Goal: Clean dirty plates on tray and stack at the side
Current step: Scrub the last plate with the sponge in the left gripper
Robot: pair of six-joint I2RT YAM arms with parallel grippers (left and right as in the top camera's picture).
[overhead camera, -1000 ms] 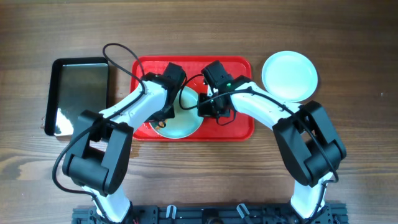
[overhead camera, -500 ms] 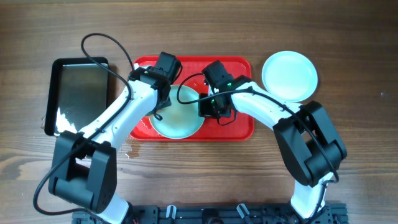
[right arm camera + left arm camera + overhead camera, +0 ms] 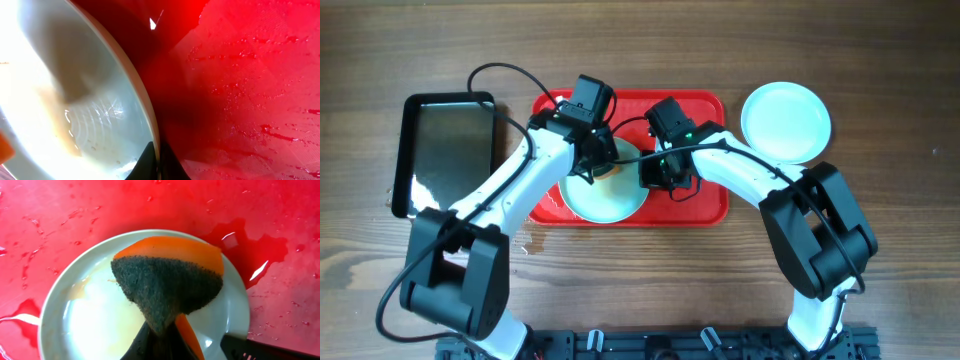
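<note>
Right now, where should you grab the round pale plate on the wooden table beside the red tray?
Probably the rim of the round pale plate, on the edge facing the red plastic tray, pinched from above: it lies flat and shallow, so only the rim gives a lip.

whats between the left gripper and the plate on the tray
A sponge, held by the left gripper over the plate; the left wrist view shows it.

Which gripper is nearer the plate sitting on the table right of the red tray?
Right. The right gripper is over the middle of the tray, left of the table plate; the left gripper, holding a sponge, is farther left, over the tray plate.
</note>
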